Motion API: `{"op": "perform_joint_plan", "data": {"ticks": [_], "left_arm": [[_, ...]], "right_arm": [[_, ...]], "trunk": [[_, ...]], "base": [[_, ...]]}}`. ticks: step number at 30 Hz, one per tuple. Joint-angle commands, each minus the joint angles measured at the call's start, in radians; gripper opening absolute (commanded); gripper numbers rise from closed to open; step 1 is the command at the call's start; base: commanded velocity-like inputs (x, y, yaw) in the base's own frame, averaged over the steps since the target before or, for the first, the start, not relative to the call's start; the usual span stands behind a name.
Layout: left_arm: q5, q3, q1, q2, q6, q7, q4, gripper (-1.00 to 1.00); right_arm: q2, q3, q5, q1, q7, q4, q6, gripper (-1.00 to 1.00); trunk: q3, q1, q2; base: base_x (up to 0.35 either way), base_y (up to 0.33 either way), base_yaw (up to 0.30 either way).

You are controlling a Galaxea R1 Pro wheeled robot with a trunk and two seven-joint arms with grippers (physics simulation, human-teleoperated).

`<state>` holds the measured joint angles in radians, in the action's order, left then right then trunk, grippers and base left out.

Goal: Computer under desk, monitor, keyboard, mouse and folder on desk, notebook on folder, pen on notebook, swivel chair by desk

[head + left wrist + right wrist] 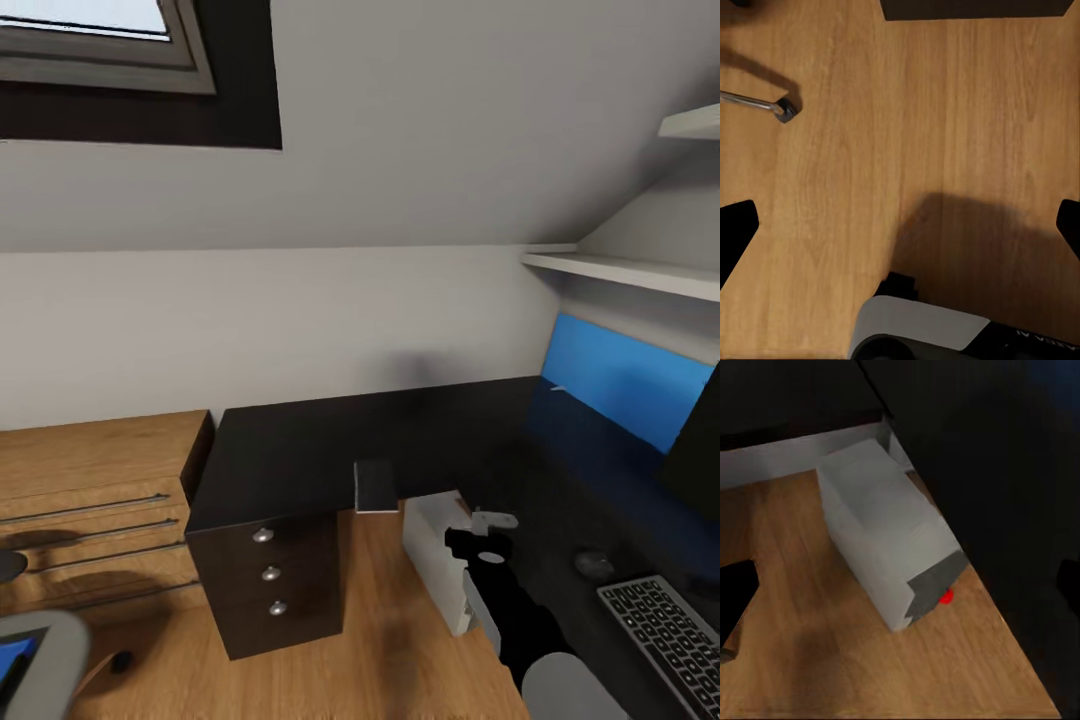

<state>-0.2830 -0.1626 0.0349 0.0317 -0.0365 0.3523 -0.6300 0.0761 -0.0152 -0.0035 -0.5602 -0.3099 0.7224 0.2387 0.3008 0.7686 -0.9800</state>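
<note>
The black-topped desk (300,450) runs along the wall and turns down the right side. The dark-grey notebook (375,485) lies at its front edge. Under the desk stands the light-grey computer (432,560) (889,540), its red light facing my right wrist camera. My right gripper (492,521) (900,589) hangs open above the computer, holding nothing. The mouse (593,565), keyboard (665,625) and monitor (700,450) are on the desk's right wing. The swivel chair (45,655) with the blue folder (14,665) is at the lower left. My left gripper (900,225) is open over bare floor.
A black three-drawer unit (270,585) carries the desk's left end, beside a low wooden chest of drawers. A blue back panel (620,380) and white wall shelves (630,270) sit at the right. A chair castor (784,109) rests on the wood floor (870,165).
</note>
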Motion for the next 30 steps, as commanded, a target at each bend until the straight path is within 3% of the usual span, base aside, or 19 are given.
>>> {"op": "perform_joint_plan", "data": {"ticks": [1,5,7,9,12,14,16,19,20,22,27,30], "left_arm": [[-0.007,-0.005,0.0,-0.002,-0.005,0.008,-0.001,1.0],[-0.007,-0.005,0.0,-0.002,-0.006,0.008,-0.001,1.0],[-0.007,-0.005,0.0,-0.001,-0.006,0.008,-0.001,1.0],[-0.007,-0.005,0.0,-0.002,-0.006,0.008,-0.001,1.0],[-0.009,-0.004,0.0,-0.003,-0.004,0.009,0.012,1.0],[-0.01,-0.003,0.0,-0.004,-0.001,0.008,0.037,1.0],[-0.011,0.001,0.0,-0.005,0.01,0.008,0.086,1.0],[-0.011,0.003,0.0,-0.007,0.065,0.007,0.167,1.0],[-0.012,0.004,0.0,-0.012,0.171,0.007,0.265,1.0],[-0.013,0.003,0.0,-0.016,0.269,0.006,0.338,1.0],[-0.013,0.0,0.0,-0.017,0.336,0.004,0.388,1.0],[-0.013,0.0,0.0,-0.017,0.342,0.004,0.393,1.0]], "right_arm": [[0.01,-0.002,0.004,0.009,-0.004,-0.011,0.003,1.0],[0.03,-0.004,0.008,0.027,-0.002,-0.095,-0.032,1.0],[0.041,-0.006,0.009,0.032,-0.002,-0.169,-0.097,1.0],[0.048,-0.008,0.01,0.035,-0.001,-0.256,-0.199,1.0],[0.053,-0.016,0.014,0.036,0.002,-0.438,-0.418,1.0],[0.055,-0.03,0.035,0.037,0.003,-0.56,-0.584,1.0],[0.055,-0.037,0.058,0.037,0.004,-0.641,-0.695,1.0],[0.055,-0.039,0.068,0.037,0.005,-0.695,-0.749,1.0],[0.054,-0.039,0.07,0.038,0.018,-0.722,-0.771,1.0],[0.056,-0.039,0.07,0.042,0.049,-0.736,-0.78,1.0],[0.072,-0.038,0.068,0.065,0.083,-0.745,-0.787,1.0],[0.071,-0.037,0.061,0.068,0.087,-0.745,-0.797,1.0]], "trunk": [[0.001,0.0,-0.001],[0.001,0.0,-0.001],[0.001,0.0,-0.001],[0.001,0.0,-0.001],[0.001,0.0,-0.001],[0.001,0.0,-0.001],[0.001,0.0,-0.001],[0.001,0.0,-0.001],[0.001,0.0,-0.001],[0.001,0.0,-0.001],[0.001,0.0,-0.001],[0.001,0.0,-0.001]], "base": [[-0.297,0.112,0.0],[-0.297,0.057,0.058],[-0.297,0.021,0.18],[-0.297,0.011,0.226],[-0.294,0.002,0.253],[-0.218,-0.045,0.267],[-0.119,-0.043,0.272],[-0.053,-0.019,0.274],[-0.016,-0.006,0.278],[-0.008,-0.003,0.28],[-0.003,-0.001,0.282],[0.0,0.0,0.284]]}}
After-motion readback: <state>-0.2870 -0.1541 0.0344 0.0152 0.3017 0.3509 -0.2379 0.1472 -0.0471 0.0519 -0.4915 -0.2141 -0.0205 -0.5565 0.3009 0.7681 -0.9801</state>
